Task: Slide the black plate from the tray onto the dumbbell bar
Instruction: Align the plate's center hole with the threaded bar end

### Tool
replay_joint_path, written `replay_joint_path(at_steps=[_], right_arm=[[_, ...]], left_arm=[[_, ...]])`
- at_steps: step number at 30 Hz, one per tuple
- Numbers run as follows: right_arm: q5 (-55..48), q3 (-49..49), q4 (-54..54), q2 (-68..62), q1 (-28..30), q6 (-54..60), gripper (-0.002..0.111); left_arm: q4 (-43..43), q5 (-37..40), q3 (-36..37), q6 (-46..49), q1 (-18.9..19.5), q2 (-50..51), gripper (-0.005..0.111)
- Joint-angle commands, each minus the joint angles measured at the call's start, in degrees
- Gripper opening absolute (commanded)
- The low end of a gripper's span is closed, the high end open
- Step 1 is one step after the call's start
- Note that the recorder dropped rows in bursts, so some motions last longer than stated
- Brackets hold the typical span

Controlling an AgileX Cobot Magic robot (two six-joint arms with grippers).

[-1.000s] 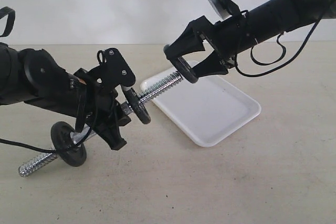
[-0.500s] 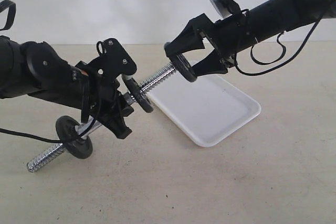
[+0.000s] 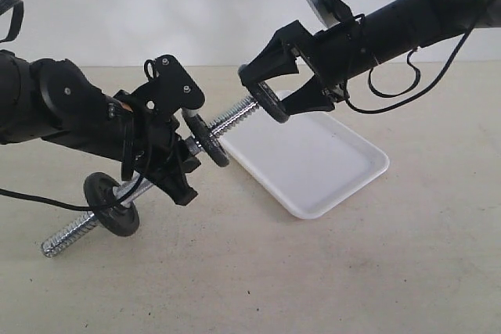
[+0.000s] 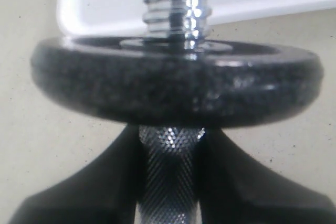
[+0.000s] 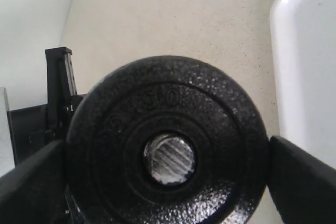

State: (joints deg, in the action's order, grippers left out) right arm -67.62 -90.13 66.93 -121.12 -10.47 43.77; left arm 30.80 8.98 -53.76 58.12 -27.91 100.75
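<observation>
Nearest, the left hand was clamped on the knurled middle of the dumbbell bar. It held the bar off the counter, long axis running away and up toward the right hand. Past a mounted disc, the threaded tip sat at the centre hole of the black plate, face-on to the bar. The right hand's wide-set fingers gripped the plate's rim, clear of the tray lying beyond. The push would likely need to follow that axis.
</observation>
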Motion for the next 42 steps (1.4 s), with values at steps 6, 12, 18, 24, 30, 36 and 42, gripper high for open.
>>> replay_joint_path(at_steps=[6, 12, 18, 24, 30, 36, 42], right_arm=[[-2.34, -0.65, 2.63, 1.28, -3.36, 1.86, 0.000], [-2.34, -0.65, 2.63, 1.28, -3.36, 1.74, 0.000], [-2.34, -0.65, 2.63, 2.23, -3.36, 1.74, 0.000], [-2.34, -0.65, 2.63, 4.51, -3.36, 0.04, 0.000], [-2.34, -0.65, 2.63, 4.79, -3.36, -1.25, 0.000], [-2.34, -0.65, 3.01, 5.30, -3.36, -1.70, 0.000], [-2.34, -0.65, 3.14, 6.12, -3.36, -1.70, 0.000]], left_arm=[[1.31, -8.55, -2.54, -2.16, -0.08, -2.72, 0.004], [1.31, -8.55, -2.54, -2.16, -0.08, -2.72, 0.004], [1.31, -9.73, -2.54, -3.23, -0.08, -2.37, 0.004], [1.31, -11.03, -2.54, -5.33, -0.08, -2.04, 0.004], [1.31, -12.69, -2.54, -7.10, -0.08, -2.04, 0.004], [1.31, -13.77, -3.36, -7.10, -0.08, -2.04, 0.004], [1.31, -11.37, -6.38, -8.86, -0.18, -2.04, 0.004]])
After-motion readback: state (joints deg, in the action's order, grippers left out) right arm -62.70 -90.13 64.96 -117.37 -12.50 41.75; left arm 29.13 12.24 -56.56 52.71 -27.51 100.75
